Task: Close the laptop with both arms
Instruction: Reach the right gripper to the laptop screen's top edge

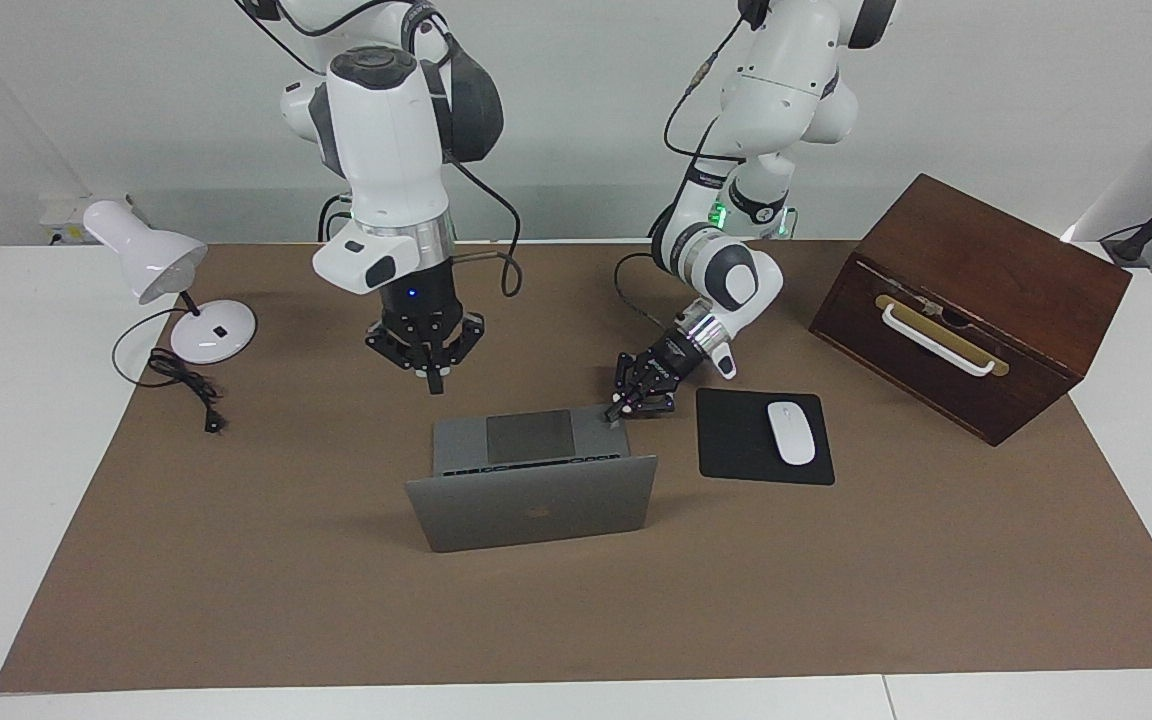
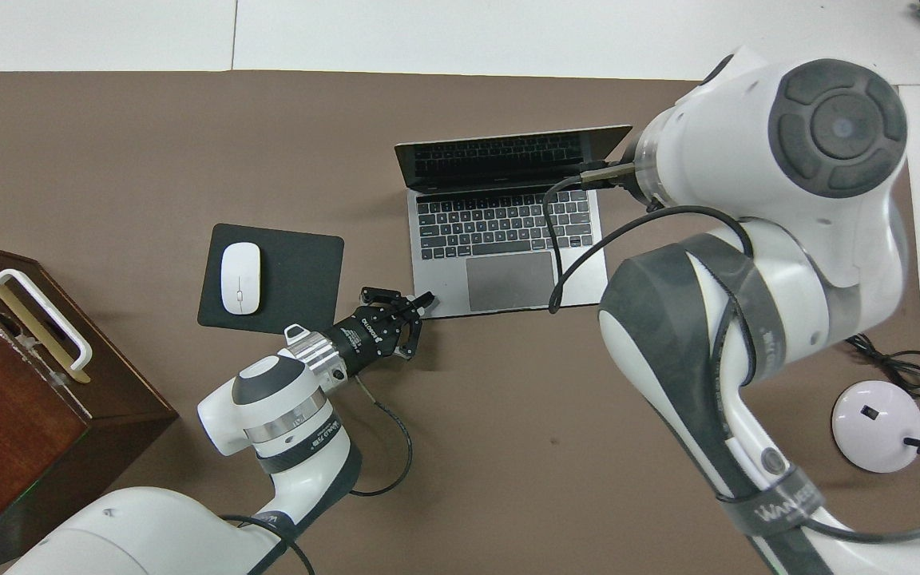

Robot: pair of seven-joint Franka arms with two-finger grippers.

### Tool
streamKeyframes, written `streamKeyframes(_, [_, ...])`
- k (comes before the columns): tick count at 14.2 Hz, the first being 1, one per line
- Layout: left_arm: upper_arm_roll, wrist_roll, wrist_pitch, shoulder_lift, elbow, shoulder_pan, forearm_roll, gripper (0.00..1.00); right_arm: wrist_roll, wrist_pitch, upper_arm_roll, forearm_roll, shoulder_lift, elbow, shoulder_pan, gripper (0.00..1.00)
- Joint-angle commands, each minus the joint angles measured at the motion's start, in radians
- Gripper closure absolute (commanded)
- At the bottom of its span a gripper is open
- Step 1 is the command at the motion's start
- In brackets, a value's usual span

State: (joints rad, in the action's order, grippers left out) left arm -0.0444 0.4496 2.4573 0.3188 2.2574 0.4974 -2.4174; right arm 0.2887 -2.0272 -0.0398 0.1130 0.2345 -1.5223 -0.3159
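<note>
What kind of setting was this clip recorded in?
Probably a robotics lab bench dressed as an office desk: a brown mat carries an open silver-grey laptop, a white mouse on a black square pad, a small white desk lamp and a dark wooden box.

Matt metal laptop [image 1: 532,515], glossy wooden box [image 1: 976,300]

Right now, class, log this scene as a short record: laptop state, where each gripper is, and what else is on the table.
laptop: open, lid up
left gripper: shut, tips at the deck corner nearest the mouse pad
right gripper: shut, up over the mat, clear of the laptop
others: mouse on pad, wooden box, desk lamp
</note>
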Motion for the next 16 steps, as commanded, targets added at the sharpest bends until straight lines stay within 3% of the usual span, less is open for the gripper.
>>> streamKeyframes(1, [0.006, -0.019, 0.032, 0.023, -0.016, 0.029, -0.026, 1.0, 0.023, -0.017, 0.001, 0.023, 0.054, 0.066, -0.006, 1.0])
streamKeyframes(4, [0.006, -0.02, 0.032, 0.025, -0.016, 0.029, -0.025, 1.0, 0.023, -0.059, 0.003, 0.031, 0.084, 0.077, -0.012, 1.0])
streamKeyframes(12, [0.006, -0.029, 0.034, 0.026, -0.018, 0.029, -0.025, 1.0, 0.023, -0.079, 0.003, 0.06, 0.221, 0.272, -0.029, 1.0])
streamKeyframes(16, [0.006, -0.029, 0.034, 0.026, -0.018, 0.029, -0.025, 1.0, 0.023, -0.134, 0.006, 0.065, 0.255, 0.286, -0.046, 1.0])
